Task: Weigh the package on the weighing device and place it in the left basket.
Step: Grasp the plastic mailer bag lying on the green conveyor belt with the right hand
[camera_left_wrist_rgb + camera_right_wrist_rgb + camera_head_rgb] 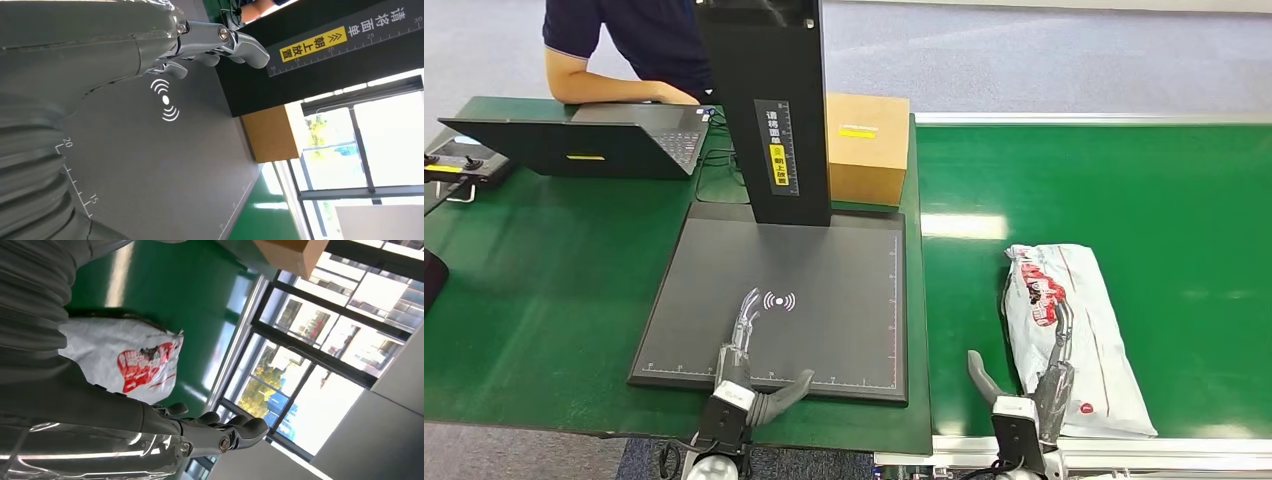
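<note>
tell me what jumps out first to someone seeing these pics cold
The dark weighing device, a flat ruled platform with a tall black post, lies in the middle of the green table, with nothing on it; the open left hand hovers over its near edge. To its right a white package with red print lies on the green belt, the right hand over its near end. A cardboard box stands behind the post.

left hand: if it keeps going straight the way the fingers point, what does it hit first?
Likely the black upright column of the weighing device. The left hand hovers over the grey platform, fingers aimed toward the column base. Its height is unclear, so it could graze the platform first.
</note>
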Controlling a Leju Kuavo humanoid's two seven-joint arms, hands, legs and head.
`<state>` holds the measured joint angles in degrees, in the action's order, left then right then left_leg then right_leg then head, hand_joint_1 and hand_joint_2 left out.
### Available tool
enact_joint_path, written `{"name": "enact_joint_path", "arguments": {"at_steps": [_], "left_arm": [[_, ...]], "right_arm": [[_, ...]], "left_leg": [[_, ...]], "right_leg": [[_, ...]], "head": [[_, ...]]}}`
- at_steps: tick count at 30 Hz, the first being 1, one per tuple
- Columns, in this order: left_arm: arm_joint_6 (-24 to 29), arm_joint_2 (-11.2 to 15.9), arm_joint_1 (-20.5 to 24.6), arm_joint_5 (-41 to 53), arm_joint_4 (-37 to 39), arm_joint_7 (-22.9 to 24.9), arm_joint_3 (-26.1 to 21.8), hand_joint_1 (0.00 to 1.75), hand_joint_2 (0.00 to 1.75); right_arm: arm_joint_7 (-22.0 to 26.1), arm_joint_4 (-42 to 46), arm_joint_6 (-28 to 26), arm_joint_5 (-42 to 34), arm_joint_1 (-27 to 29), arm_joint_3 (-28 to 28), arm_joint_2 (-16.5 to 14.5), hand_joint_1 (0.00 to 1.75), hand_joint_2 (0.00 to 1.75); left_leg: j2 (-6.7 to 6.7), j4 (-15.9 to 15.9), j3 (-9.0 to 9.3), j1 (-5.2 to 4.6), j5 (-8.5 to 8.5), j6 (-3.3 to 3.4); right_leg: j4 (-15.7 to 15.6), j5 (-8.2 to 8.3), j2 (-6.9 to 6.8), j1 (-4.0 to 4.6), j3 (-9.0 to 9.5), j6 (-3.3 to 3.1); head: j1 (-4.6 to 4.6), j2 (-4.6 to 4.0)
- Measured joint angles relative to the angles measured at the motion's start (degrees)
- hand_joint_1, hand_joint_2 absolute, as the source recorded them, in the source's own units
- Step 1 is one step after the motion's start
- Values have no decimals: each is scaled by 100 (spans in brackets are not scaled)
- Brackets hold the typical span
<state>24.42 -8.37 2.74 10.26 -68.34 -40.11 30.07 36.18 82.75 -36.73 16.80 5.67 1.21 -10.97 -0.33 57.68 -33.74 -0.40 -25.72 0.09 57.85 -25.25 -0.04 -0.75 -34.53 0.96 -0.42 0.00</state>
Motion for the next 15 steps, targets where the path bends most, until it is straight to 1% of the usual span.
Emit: {"name": "enact_joint_path", "arguments": {"at_steps": [6, 15], "left_arm": [[-28, -13, -70, 74, -42, 0, -83, 0, 175], [-144, -30, -114, 125, -59, 0, -162, 0, 175]], "right_arm": [[-134, -195, 0, 238, -101, 380, 57, 0, 175], [-564, -668, 14, 476, -435, 936, 207, 0, 175]], "left_leg": [[0, 0, 1, 0, 0, 0], [0, 1, 1, 0, 0, 0]], "right_leg": [[0, 0, 0, 0, 1, 0], [0, 1, 0, -1, 1, 1]], "head": [[-1, 0], [0, 0]]}}
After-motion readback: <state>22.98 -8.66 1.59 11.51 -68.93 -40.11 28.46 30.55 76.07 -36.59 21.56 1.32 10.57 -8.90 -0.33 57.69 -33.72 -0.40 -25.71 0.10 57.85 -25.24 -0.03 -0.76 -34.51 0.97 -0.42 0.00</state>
